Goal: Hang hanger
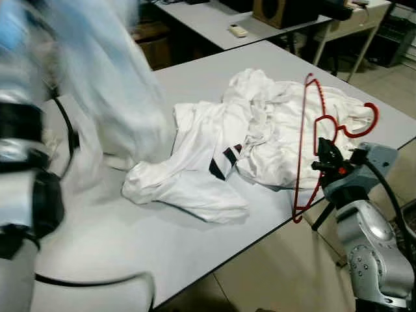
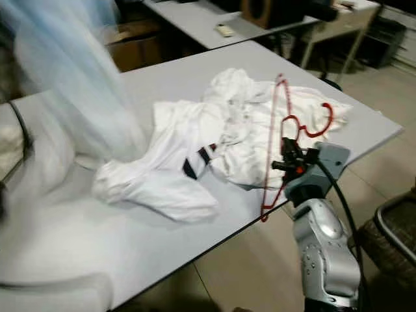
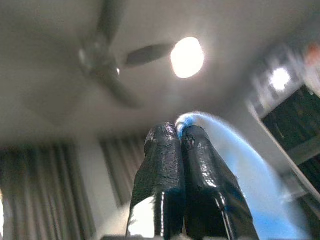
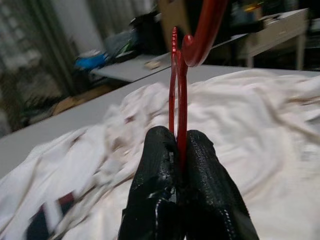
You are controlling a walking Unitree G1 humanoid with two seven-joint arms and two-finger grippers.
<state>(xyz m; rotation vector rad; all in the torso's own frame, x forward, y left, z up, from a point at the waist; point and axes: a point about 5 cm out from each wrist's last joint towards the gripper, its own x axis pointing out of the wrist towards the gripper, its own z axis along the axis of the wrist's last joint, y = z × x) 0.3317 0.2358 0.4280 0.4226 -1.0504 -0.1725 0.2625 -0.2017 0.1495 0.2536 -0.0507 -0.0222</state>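
My right gripper (image 1: pixel 325 166) hovers at the table's right front edge, shut on the lower neck of a red wire hanger (image 1: pixel 300 149). The hanger stands upright with its hook (image 1: pixel 361 123) pointing right. In the right wrist view the black fingers (image 4: pixel 160 165) pinch the red hanger (image 4: pixel 176 95) above the white clothes. My left gripper (image 3: pixel 179 131) is raised toward the ceiling and shut on a light blue garment (image 3: pixel 235 150). That garment (image 1: pixel 104 71) hangs blurred at the upper left over the table.
A heap of white clothes (image 1: pixel 260 130) with a dark stripe lies on the grey table (image 1: pixel 130 240). Behind stands a second table (image 1: pixel 208 19) with a remote (image 1: pixel 238 30). A metal-framed chair stands on the tiled floor at right.
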